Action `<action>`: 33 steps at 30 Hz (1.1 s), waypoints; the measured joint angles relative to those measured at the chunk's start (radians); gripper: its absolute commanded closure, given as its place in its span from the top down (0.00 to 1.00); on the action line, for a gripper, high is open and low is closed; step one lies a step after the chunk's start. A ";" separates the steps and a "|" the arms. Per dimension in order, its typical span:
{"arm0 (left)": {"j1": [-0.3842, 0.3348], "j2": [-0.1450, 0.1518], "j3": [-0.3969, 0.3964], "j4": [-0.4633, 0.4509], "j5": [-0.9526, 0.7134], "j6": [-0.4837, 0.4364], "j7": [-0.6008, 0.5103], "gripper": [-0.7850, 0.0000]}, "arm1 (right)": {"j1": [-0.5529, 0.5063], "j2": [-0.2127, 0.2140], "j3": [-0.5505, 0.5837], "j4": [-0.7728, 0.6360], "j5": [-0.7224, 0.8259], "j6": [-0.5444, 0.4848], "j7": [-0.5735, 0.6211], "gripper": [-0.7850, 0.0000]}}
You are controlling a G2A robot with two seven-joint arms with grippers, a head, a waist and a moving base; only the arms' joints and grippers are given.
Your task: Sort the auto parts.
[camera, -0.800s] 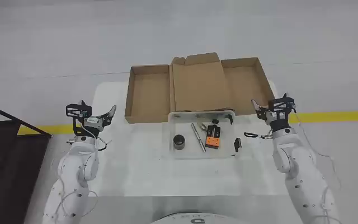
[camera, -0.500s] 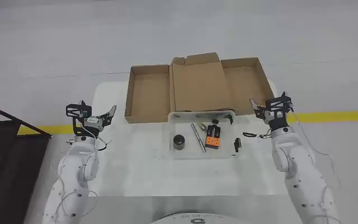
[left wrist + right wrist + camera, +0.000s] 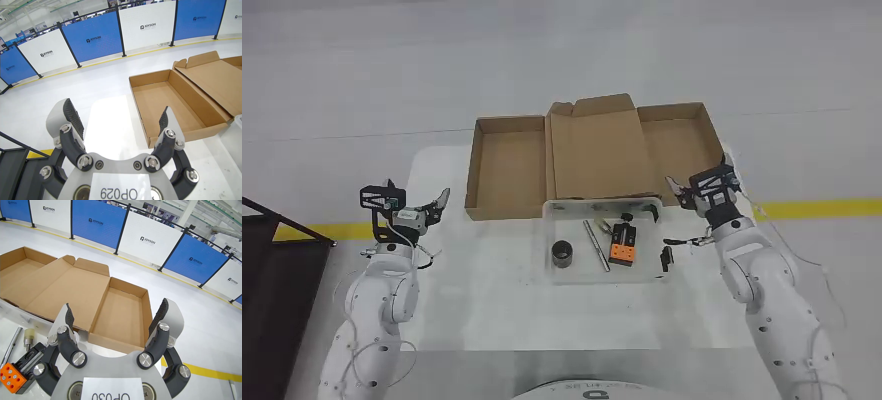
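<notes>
Cardboard box [image 3: 587, 150] is lying open at 12 o'clock of the tray [image 3: 582, 272].
Parts [image 3: 621, 245] are sitting in the tray; left gripper [image 3: 116, 108] at its 9 o'clock and right gripper [image 3: 116, 303] at 2 are both gaping wide, holding nothing.

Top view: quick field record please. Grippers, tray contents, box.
cardboard box: opened flat, one compartment either side of middle panel
tray: white, mid-table, in front of cardboard box
in tray: black cylinder, metal rod, orange-and-black block
left gripper: open, holding nothing, near table's left edge
right gripper: open, holding nothing, by cardboard box's right compartment front edge
</notes>
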 measured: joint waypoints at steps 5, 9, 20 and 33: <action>0.000 0.000 0.000 0.000 0.000 0.000 0.000 1.00 | 0.052 0.008 -0.060 -0.028 -0.050 -0.214 0.089 1.00; 0.000 0.000 0.000 0.000 0.000 0.000 0.000 1.00 | 0.083 0.011 -0.096 -0.037 -0.035 -0.336 0.135 1.00; 0.000 0.000 0.000 0.000 0.000 0.000 0.000 1.00 | 0.078 0.031 -0.101 -0.071 -0.073 -0.560 0.184 0.48; 0.000 0.000 0.000 0.000 0.000 0.000 0.000 1.00 | 0.105 0.045 -0.199 -0.034 -0.249 -0.665 0.255 0.63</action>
